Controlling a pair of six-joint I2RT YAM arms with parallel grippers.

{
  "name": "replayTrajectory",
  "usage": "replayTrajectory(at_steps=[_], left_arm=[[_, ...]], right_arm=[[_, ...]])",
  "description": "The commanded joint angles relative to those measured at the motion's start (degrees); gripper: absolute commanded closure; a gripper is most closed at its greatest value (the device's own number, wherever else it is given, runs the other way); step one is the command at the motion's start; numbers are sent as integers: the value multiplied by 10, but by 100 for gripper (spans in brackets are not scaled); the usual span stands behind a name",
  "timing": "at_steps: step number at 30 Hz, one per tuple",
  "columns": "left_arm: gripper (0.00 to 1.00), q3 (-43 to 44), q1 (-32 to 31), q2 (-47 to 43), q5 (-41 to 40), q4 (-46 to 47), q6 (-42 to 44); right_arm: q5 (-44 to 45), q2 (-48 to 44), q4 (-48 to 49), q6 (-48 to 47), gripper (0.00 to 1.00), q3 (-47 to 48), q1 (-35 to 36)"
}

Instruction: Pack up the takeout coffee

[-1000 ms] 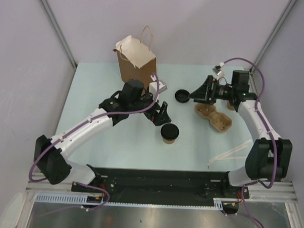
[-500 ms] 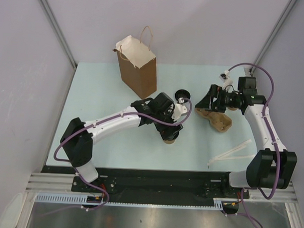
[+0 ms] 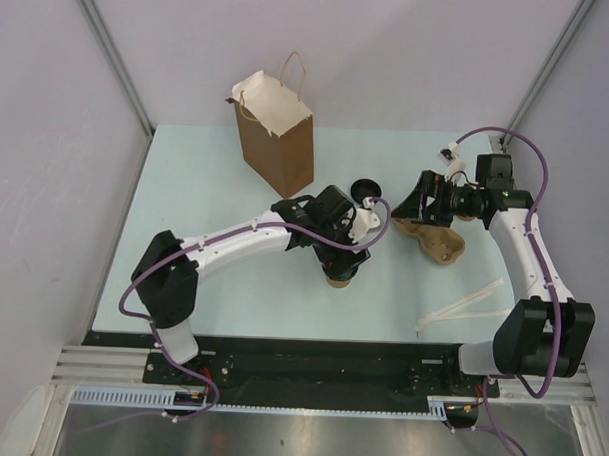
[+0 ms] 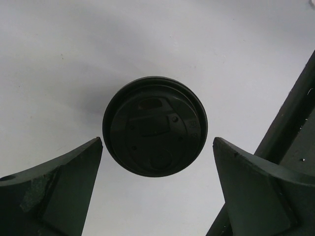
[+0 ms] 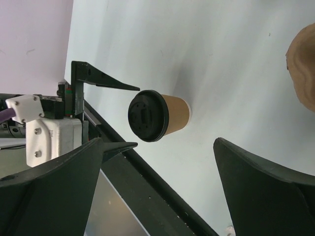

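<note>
The takeout coffee (image 5: 160,116), a tan kraft cup with a glossy round black lid, stands mid-frame, flanked by the wide-spread left gripper (image 4: 157,141), seemingly untouched; the right gripper (image 5: 157,142) gapes too

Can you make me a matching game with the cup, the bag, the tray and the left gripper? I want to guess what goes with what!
Things:
1. cup
2. bag
3. tray
4. left gripper

Clues:
A. stands tall at the back
B. open, right above the cup
C. tan, black on top
D. lies low on the right side

Pairs: 1-C, 2-A, 3-D, 4-B
</note>
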Motion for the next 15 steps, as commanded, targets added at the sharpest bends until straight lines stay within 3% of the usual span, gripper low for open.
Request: replayTrajectory(at_steps=[1,7,15], left_arm=[[1,22,-6,9,10,8,13],[3,4,-6,17,8,18,15],[19,-7,-7,25,-14,29,21]], right_arm=[[0,-2,-3,-11,0,15,-1],[-6,-2,-2,-6,0,15,-2],[-5,-3,-4,-7,0,15,-4]])
